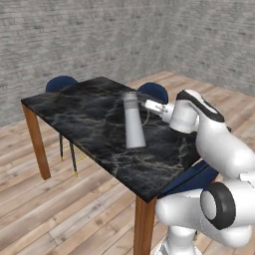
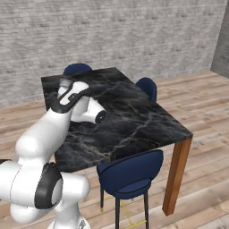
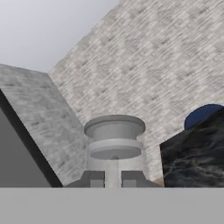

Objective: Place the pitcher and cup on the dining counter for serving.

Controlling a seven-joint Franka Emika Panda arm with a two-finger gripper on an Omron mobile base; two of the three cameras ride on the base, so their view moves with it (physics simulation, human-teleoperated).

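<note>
Now | one pitcher [image 1: 134,124] | one dining counter [image 1: 84,112] | three chairs [image 2: 129,174]

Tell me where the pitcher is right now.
The pitcher is held slightly tilted above the dining counter, near the middle of its robot-side half in the left base view, with the pincer shut on its thin handle near the top.

Flat, even rendered light, bright throughout, no obvious single source; the dining counter [image 1: 94,114] top shows a soft sheen on its veins, no hard glare. No clear shadow below the pitcher [image 1: 133,122], and under the counter's edges the floor barely darkens. All views low-res and slightly soft, hand view blockier up close, no edge distortion.
</note>
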